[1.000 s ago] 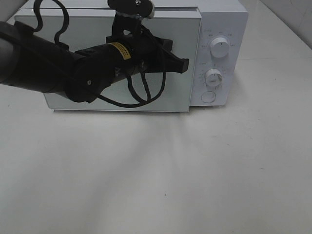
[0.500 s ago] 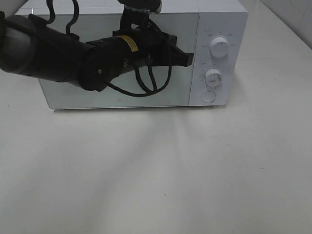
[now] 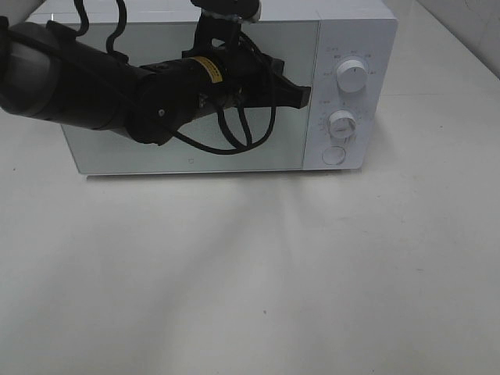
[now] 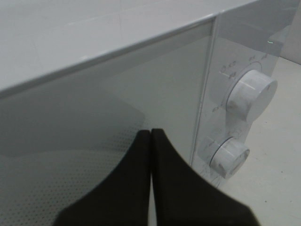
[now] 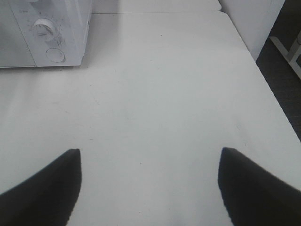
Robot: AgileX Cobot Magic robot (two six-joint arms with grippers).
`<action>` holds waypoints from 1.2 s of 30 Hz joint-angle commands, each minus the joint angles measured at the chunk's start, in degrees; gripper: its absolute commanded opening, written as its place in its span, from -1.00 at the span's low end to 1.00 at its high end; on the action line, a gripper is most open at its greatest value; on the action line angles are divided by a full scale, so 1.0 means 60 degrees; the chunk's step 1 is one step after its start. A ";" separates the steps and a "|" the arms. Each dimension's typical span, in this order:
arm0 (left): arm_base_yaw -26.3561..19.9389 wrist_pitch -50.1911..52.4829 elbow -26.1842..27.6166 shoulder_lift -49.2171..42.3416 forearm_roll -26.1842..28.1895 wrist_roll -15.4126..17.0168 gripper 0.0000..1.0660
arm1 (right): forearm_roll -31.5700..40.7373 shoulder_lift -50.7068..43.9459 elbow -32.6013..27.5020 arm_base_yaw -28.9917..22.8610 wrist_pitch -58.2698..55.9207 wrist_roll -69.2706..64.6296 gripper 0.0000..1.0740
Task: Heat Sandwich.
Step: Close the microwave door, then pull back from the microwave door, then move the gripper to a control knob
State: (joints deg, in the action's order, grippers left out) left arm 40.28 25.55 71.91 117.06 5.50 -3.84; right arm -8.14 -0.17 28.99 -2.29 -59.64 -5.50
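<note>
Three views catch the microwave [image 3: 355, 35]. Only the left wrist view shows the left jaws pressed together, their tips close to its door [image 4: 94, 103], dials [image 4: 251, 96] just beside. Only the right wrist view shows the right jaws, wide over the surface [image 5: 155, 94]. No view shows the sandwich.

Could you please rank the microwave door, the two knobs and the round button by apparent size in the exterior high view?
microwave door
upper knob and lower knob: too alike to rank
round button
</note>
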 commanded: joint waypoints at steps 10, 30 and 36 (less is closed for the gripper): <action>-0.0267 0.0325 0.0172 -0.0057 0.0716 0.0019 -1.00 | 0.0010 -0.0267 -0.0019 0.0057 0.0029 0.0076 0.42; 0.0754 -0.0286 -0.1117 -0.1194 0.0621 -0.0306 -1.00 | 0.0010 -0.0267 -0.0019 0.0057 0.0029 0.0076 0.42; 0.1079 -0.0363 -0.2311 -0.2034 0.0659 -0.0296 -1.00 | 0.0010 -0.0267 -0.0019 0.0057 0.0029 0.0076 0.42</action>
State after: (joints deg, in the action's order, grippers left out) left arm 46.12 22.92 59.47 106.74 8.65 -5.56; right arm -8.14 -0.17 28.99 -2.29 -59.64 -5.50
